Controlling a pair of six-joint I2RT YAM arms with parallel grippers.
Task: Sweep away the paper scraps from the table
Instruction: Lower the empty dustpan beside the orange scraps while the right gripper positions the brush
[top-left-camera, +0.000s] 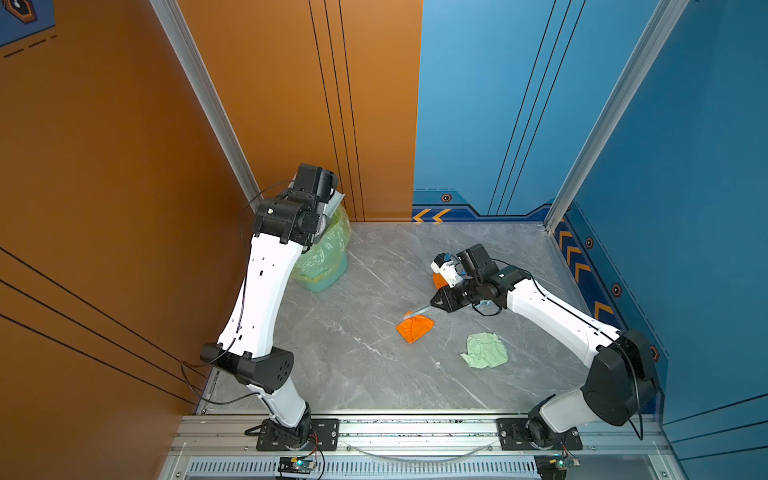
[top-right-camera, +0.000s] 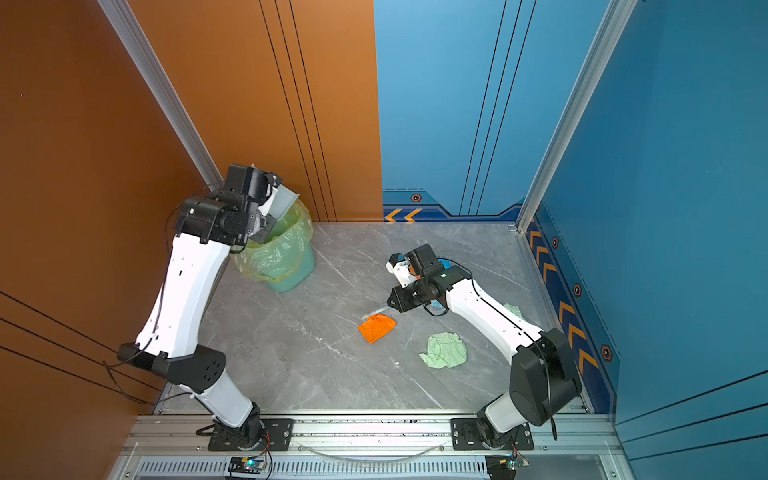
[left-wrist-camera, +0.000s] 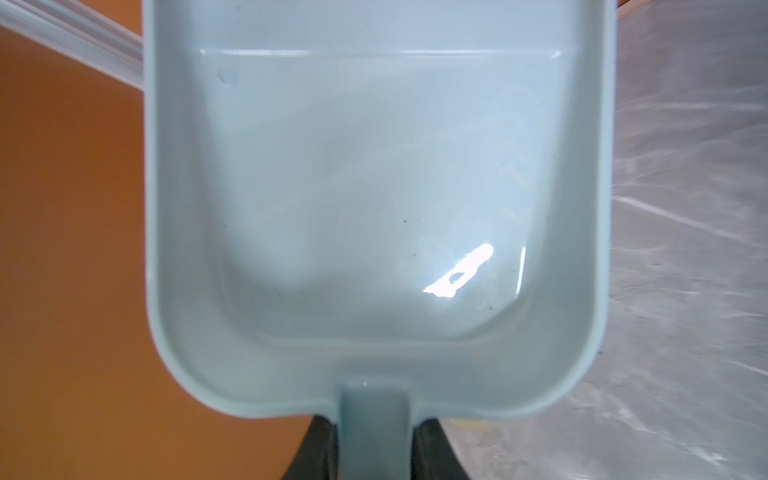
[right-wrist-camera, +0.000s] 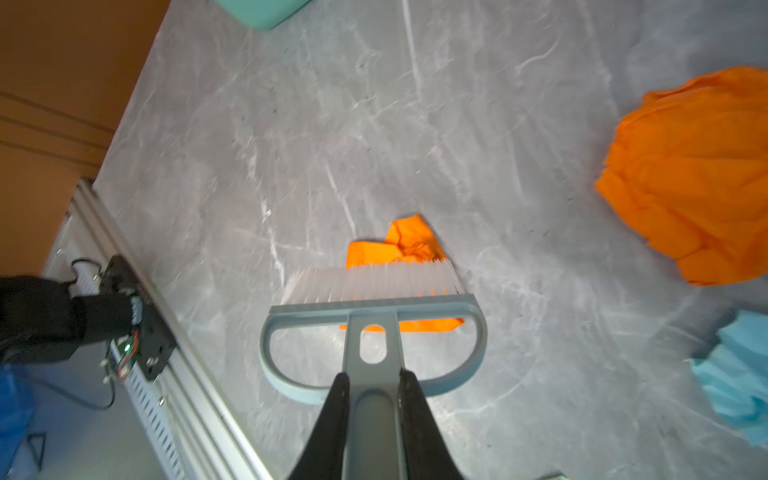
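Loosely crumpled paper scraps, orange, green.

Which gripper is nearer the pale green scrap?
Right. The right gripper, holding the brush, sits just beyond the pale green scrap; the left gripper holds the dustpan over the bin, far-left corner.
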